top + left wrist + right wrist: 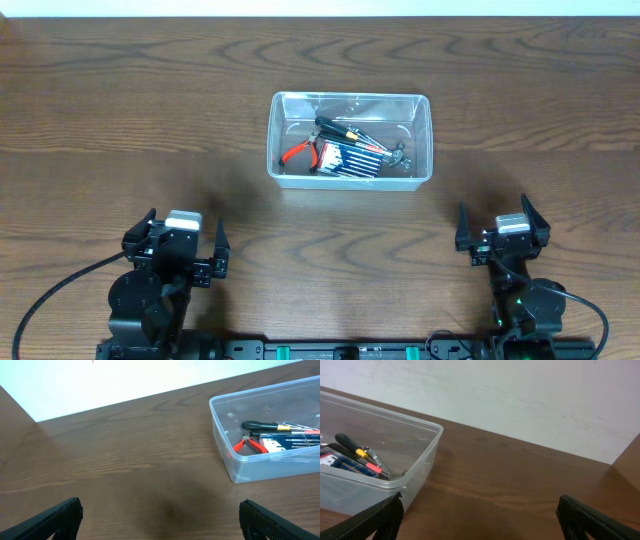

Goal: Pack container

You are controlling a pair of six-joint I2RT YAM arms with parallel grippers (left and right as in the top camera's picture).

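The container sits mid-table, well ahead of both my grippers, already holding red-handled pliers, a screwdriver and a blue bit case. My left gripper and right gripper stand wide apart, holding nothing. The risk I see: reaching in carelessly could nudge the light tub or tip tools over its rim.
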